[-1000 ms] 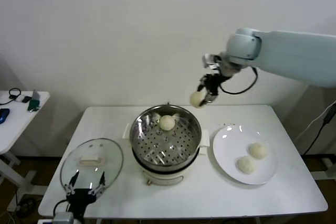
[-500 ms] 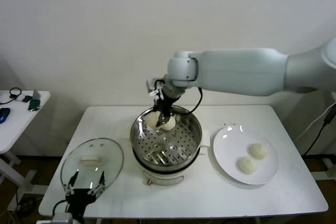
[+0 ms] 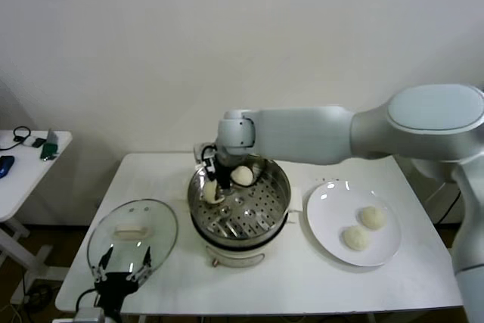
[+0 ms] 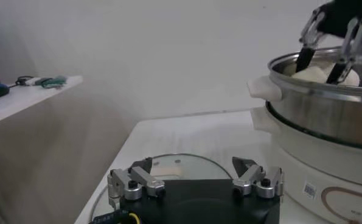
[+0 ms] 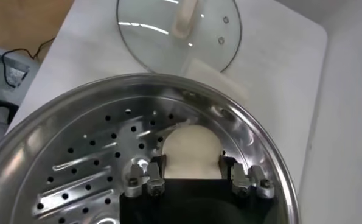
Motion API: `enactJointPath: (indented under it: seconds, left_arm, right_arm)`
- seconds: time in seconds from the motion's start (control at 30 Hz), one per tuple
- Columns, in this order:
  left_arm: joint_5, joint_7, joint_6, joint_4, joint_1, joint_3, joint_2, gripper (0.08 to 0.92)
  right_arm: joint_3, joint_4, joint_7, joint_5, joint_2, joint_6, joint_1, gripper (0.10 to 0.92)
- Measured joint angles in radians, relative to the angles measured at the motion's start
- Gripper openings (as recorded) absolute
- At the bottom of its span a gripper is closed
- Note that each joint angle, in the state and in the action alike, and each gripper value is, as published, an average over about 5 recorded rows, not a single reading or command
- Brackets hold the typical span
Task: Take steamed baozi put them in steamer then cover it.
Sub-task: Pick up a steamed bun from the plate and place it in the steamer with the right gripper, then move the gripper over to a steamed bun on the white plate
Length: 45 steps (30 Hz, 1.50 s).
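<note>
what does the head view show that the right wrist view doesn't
Only the head view shows the white plate carrying two baozi, the bun already in the steamer, and the left tool parked by the table's near edge. Only the right wrist view shows the right tool opening around its bun up close. Both show the steamer and glass lid.

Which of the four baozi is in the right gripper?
The baozi at the steamer's left inner wall, between the right gripper's fingers; one lies free beside it, two on the plate.
</note>
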<state>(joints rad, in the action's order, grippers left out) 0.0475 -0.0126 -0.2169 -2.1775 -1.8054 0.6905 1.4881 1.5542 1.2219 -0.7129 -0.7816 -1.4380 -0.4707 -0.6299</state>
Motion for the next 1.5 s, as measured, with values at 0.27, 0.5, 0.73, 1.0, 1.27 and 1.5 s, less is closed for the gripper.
enactJointPath:
  seconds: [0.27, 0.5, 0.73, 1.0, 1.27, 1.5]
  left_arm:
    - [-0.003, 0.004, -0.009, -0.006, 0.001, -0.007, 0.000, 0.823]
    - [-0.014, 0.012, -0.015, -0.002, 0.004, -0.015, -0.002, 0.823]
    - [-0.017, 0.017, -0.019, 0.001, 0.006, -0.025, -0.010, 0.823]
    - [-0.023, 0.018, -0.021, -0.002, 0.007, -0.031, -0.010, 0.823]
    - [-0.028, 0.017, -0.018, -0.005, -0.006, -0.025, -0.006, 0.823]
    - [-0.034, 0.015, -0.013, 0.003, -0.011, -0.021, 0.003, 0.823]
  right_arm:
    - [0.016, 0.029, -0.051, 0.002, 0.052, 0.048, -0.065, 0.816]
    - [0.120, 0.137, -0.161, 0.014, 0.221, 0.136, -0.255, 0.823]
    - [0.306, 0.298, -0.204, 0.085, 0.463, 0.178, -0.418, 0.823]
    - [0.392, 0.384, -0.175, 0.233, 0.711, 0.173, -0.379, 0.823]
    - [0.288, 0.359, -0.136, 0.356, 0.827, 0.154, -0.166, 0.823]
    - [0.163, 0.300, -0.107, 0.420, 0.863, 0.139, 0.019, 0.823]
